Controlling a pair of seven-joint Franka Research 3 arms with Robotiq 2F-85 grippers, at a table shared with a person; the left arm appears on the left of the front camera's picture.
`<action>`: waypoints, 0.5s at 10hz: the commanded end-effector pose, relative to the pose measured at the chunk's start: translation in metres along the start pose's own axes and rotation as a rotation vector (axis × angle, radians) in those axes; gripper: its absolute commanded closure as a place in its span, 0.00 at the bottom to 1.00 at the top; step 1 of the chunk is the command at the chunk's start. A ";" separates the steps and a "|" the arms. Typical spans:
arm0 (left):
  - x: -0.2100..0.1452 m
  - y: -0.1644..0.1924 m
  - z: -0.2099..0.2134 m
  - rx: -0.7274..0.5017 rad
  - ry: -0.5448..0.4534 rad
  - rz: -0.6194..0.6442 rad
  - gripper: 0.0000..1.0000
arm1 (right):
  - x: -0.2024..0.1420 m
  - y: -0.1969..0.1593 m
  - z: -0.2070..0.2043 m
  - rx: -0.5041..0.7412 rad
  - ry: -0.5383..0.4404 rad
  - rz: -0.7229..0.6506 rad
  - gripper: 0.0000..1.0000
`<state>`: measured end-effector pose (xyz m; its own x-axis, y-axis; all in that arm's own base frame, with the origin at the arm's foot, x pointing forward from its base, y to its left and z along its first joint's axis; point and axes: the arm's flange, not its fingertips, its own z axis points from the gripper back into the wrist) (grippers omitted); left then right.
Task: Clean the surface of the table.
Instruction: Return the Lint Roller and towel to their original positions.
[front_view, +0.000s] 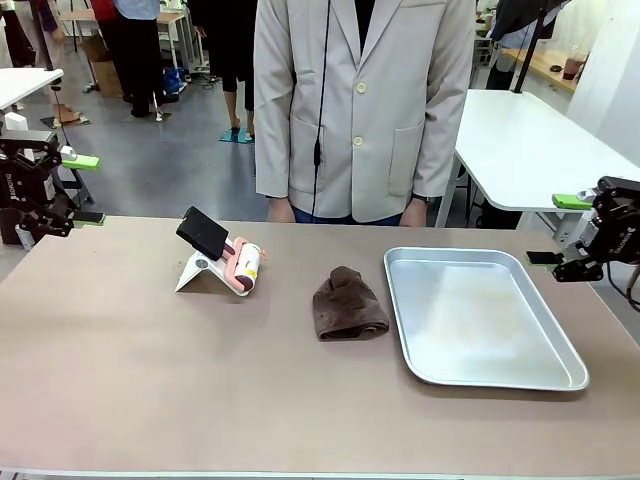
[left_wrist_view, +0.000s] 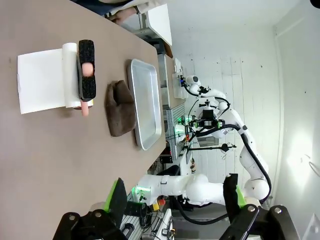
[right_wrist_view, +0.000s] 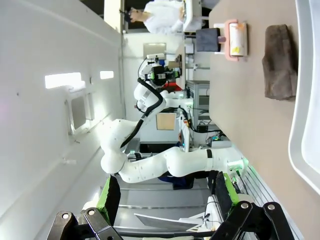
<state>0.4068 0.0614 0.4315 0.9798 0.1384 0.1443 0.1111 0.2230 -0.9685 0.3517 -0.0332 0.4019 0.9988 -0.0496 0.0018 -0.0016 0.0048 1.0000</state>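
1. Your left tool (front_view: 85, 188) hangs at the far left corner of the worktop (front_view: 150, 380), fingers spread apart and holding nothing. Your right tool (front_view: 560, 232) sits off the right edge, likewise spread and empty. Both look parked clear of the surface, likely so the middle is free to reach.
2. The worktop is the brown surface running across your whole front view, and everything you need lies on it.
3. A brown cloth (front_view: 349, 304) lies crumpled near the middle, just left of the metal tray (front_view: 560, 372); it seems placed where either arm can reach it for wiping.
4. A cleaning brush (front_view: 246, 266) rests on its white stand (front_view: 198, 274), left of the cloth, black head tilted up toward the far left.
5. A person (front_view: 360, 110) stands at the far edge, arms at the sides; the hands are partly hidden behind the worktop's edge.
6. You cannot make out any dirt or crumbs on the surface.
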 end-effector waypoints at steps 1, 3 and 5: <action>-0.002 -0.001 0.002 -0.007 0.008 -0.003 0.00 | -0.006 0.001 -0.002 0.002 -0.008 0.008 0.00; -0.002 -0.001 0.002 -0.007 0.008 -0.003 0.00 | -0.006 0.001 -0.002 0.002 -0.008 0.008 0.00; -0.002 -0.001 0.002 -0.007 0.008 -0.003 0.00 | -0.006 0.001 -0.002 0.002 -0.008 0.008 0.00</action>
<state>0.4068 0.0614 0.4315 0.9798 0.1384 0.1443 0.1111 0.2230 -0.9685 0.3517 -0.0336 0.4019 0.9987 -0.0509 0.0019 -0.0016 0.0048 1.0000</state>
